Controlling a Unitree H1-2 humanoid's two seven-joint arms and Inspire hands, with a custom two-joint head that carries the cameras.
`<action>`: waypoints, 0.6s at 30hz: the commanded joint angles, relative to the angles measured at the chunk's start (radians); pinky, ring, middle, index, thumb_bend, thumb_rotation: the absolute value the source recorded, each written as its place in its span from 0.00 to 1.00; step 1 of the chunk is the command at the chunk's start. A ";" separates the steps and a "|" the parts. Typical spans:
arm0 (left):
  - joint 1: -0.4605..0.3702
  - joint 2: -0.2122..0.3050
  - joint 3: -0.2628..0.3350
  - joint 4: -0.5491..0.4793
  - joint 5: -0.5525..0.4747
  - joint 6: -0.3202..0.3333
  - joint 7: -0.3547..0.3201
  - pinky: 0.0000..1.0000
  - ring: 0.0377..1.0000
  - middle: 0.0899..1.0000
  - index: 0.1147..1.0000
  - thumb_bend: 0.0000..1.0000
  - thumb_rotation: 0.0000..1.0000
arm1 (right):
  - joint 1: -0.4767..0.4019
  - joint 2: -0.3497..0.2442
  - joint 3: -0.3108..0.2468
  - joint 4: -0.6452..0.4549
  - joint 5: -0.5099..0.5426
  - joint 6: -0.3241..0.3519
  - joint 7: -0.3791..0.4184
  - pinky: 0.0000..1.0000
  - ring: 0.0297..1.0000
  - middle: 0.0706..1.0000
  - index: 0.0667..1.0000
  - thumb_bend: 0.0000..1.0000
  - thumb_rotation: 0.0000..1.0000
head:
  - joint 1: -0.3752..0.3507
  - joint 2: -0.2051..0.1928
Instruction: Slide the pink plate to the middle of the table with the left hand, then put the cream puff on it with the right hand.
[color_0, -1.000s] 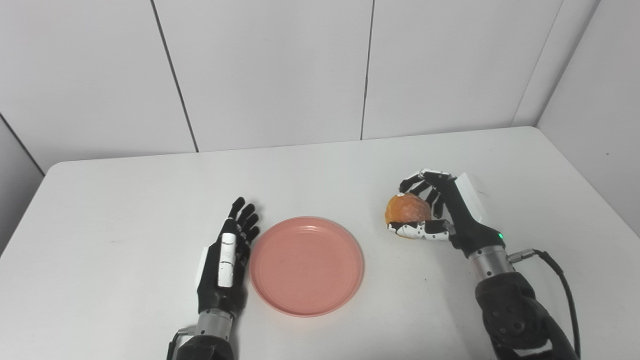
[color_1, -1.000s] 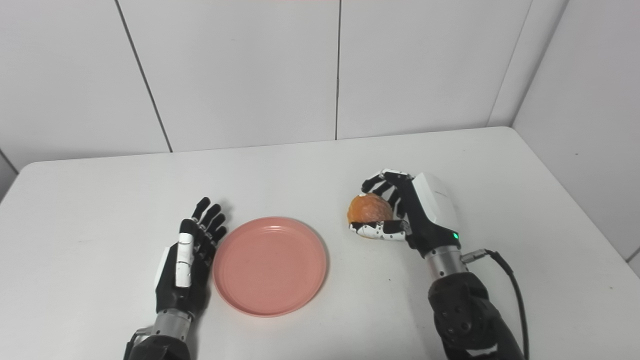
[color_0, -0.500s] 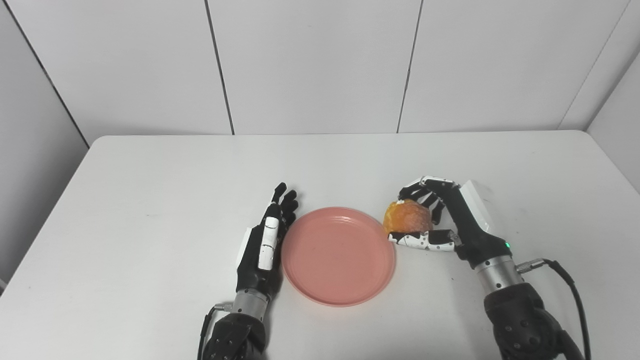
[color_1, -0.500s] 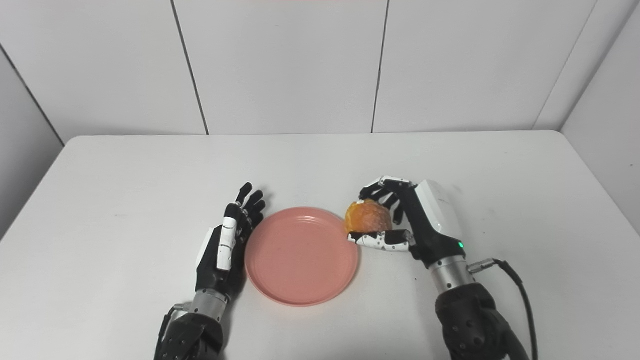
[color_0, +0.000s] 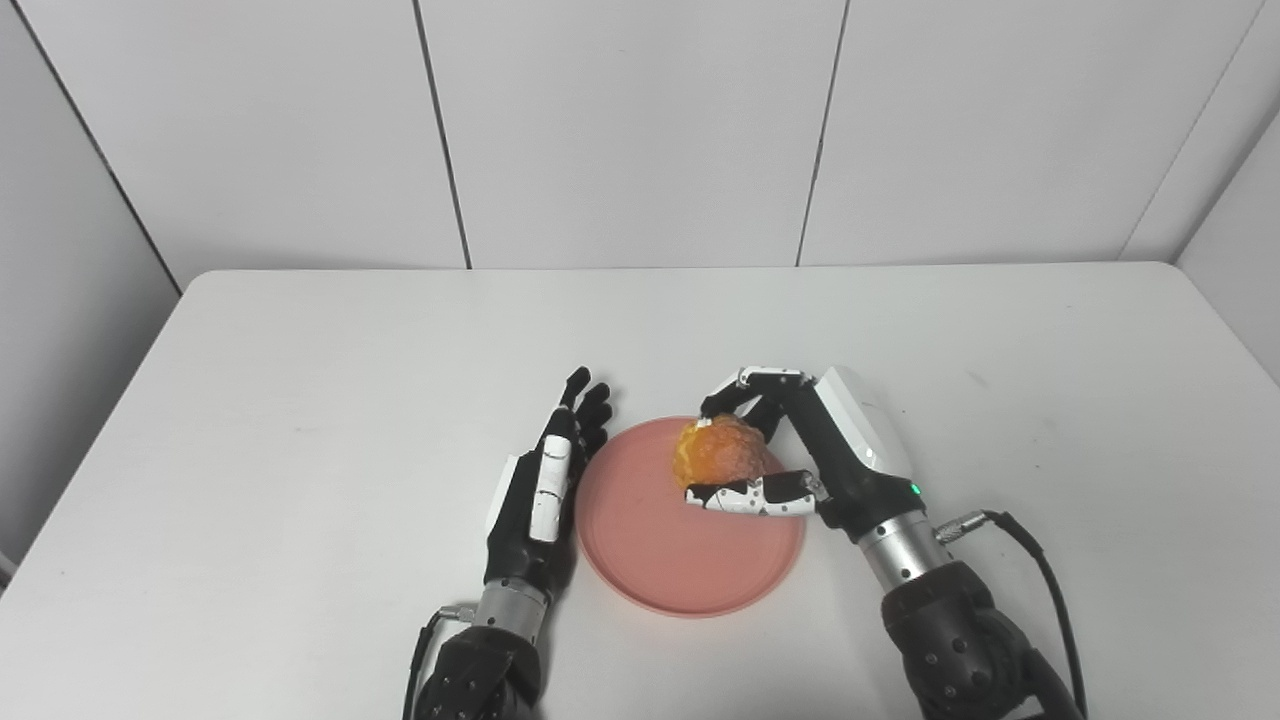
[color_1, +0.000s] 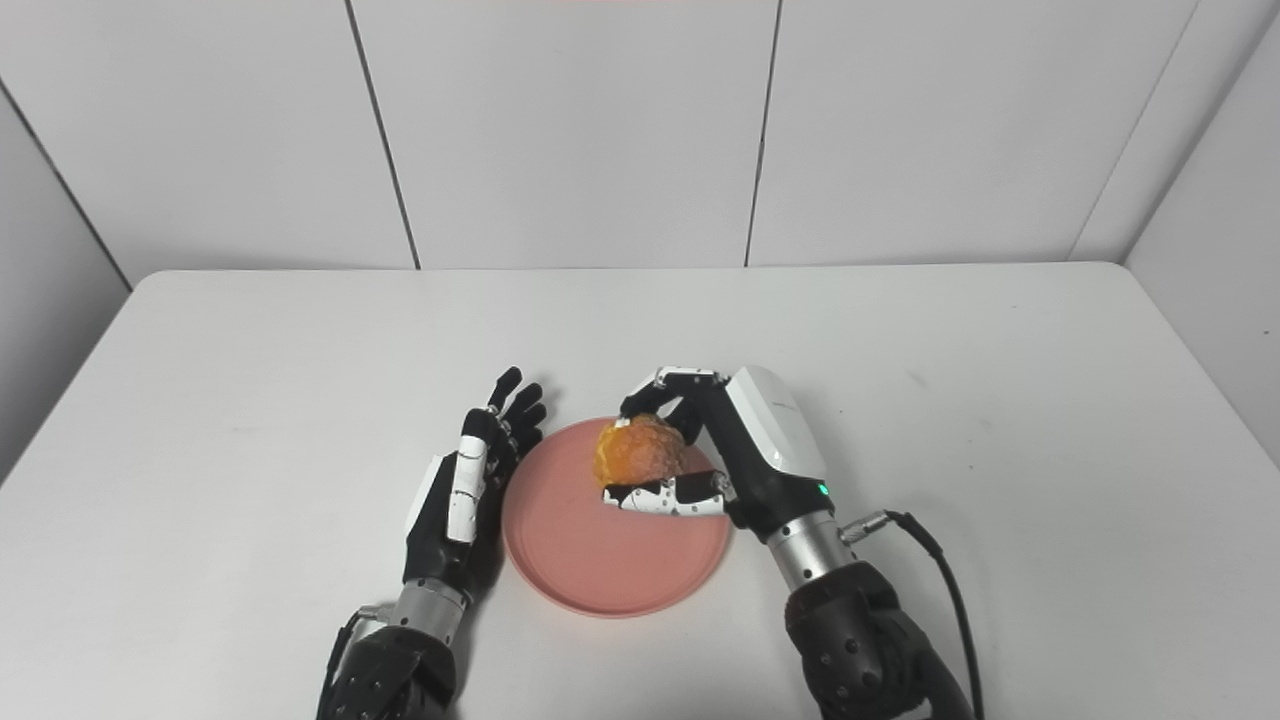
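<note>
Cream puff (color_0: 716, 452) held in my R hand (color_0: 800, 455) over pink plate (color_0: 660, 560), L hand (color_0: 540, 490) flat w/ fingers spread beside plate.

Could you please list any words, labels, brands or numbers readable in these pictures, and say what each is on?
None: no readable text, number or brand shows.
The pink plate, the cream puff and the table are unmarked.
The right hand shows only a green light, and the left hand plain white panels.
</note>
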 joint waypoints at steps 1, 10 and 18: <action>0.002 0.001 0.001 0.004 0.001 0.015 0.000 0.98 0.97 0.96 0.95 0.75 0.99 | -0.044 0.013 0.015 0.010 -0.028 -0.036 -0.010 0.26 0.42 0.48 0.41 0.51 0.00 | 0.000 -0.001; 0.002 -0.012 0.016 0.001 0.001 0.010 0.020 0.96 0.95 0.94 0.94 0.73 0.96 | -0.087 0.016 0.068 0.124 -0.078 -0.094 -0.027 0.36 0.41 0.48 0.45 0.51 0.00 | -0.012 0.004; 0.002 -0.026 0.028 -0.011 0.002 0.026 0.045 0.95 0.93 0.92 0.91 0.70 0.94 | -0.107 -0.015 0.096 0.169 -0.119 -0.090 -0.001 0.29 0.37 0.41 0.48 0.51 0.00 | -0.022 0.010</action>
